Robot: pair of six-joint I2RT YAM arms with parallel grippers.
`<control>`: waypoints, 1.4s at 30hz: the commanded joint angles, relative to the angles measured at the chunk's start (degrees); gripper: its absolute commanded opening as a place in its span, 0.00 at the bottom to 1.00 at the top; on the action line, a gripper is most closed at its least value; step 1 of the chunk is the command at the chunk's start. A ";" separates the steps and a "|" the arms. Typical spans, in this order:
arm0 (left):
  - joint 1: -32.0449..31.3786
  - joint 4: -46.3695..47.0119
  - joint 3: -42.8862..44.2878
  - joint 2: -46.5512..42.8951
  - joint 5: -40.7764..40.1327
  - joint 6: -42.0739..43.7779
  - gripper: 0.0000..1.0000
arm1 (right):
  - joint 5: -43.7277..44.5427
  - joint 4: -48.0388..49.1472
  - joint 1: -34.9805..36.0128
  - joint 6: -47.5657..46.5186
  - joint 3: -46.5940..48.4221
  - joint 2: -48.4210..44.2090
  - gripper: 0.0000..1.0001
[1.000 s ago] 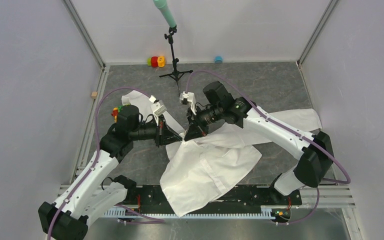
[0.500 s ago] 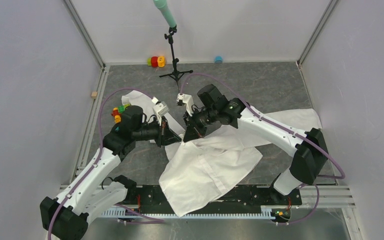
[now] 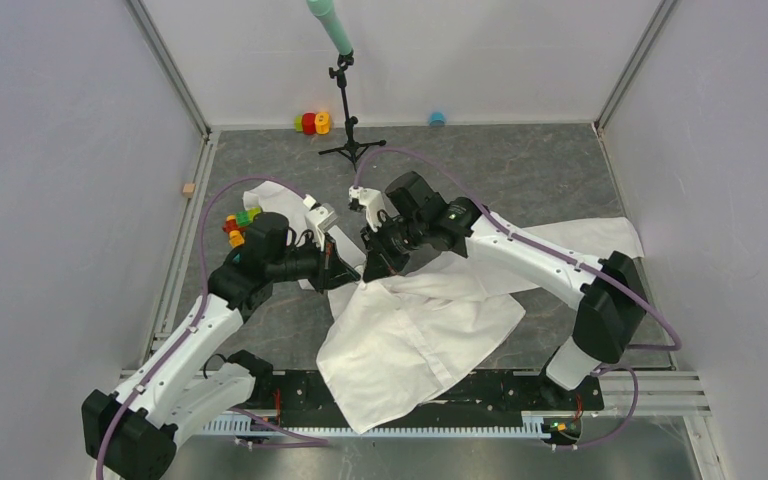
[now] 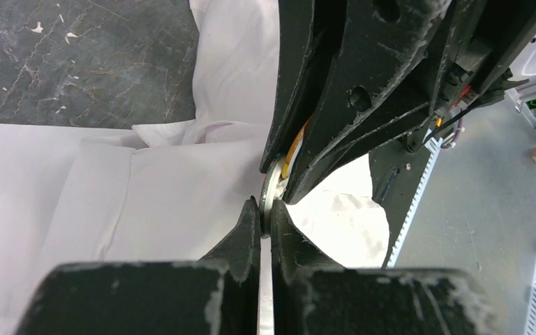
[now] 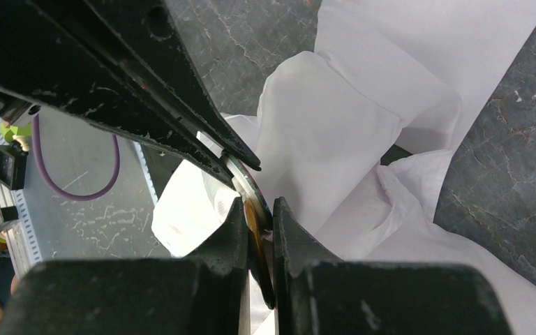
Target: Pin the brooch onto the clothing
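The white shirt [image 3: 430, 320] lies crumpled on the dark table and hangs over the near edge. My two grippers meet tip to tip above its upper left part. The brooch is hidden between them in the top view. In the left wrist view my left gripper [image 4: 266, 206] is shut on the thin metal edge of the brooch [image 4: 271, 188]. The right fingers [image 4: 335, 118] clamp it from the far side. In the right wrist view my right gripper [image 5: 258, 209] is shut on the orange-gold brooch [image 5: 251, 202], over shirt folds [image 5: 335, 125]. From above, the left gripper [image 3: 345, 272] faces the right gripper [image 3: 375, 262].
A black tripod stand [image 3: 348, 110] with a green top stands at the back. Red and yellow blocks [image 3: 310, 122] and a blue object [image 3: 437, 118] lie by the back wall. Coloured blocks [image 3: 238, 222] and a wooden cube [image 3: 189, 188] lie at the left.
Both grippers, still joined at their tips, have shifted a little left and down. The shirt's bunched upper edge has moved with them.
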 commanded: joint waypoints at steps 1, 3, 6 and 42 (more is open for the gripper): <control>-5.84 10.18 2.49 -1.73 21.75 -1.24 0.02 | 17.94 15.05 -0.84 4.05 3.33 5.14 0.00; -6.00 10.21 2.49 -1.70 21.89 -1.25 0.02 | 19.00 15.04 -0.85 4.75 3.82 5.64 0.00; -6.17 10.20 2.40 -1.70 21.92 -1.29 0.02 | 20.53 15.17 -0.99 5.59 4.48 6.26 0.00; -6.55 10.14 2.33 -2.40 20.83 -1.01 0.02 | 28.19 26.63 -5.88 11.46 -6.33 0.94 0.32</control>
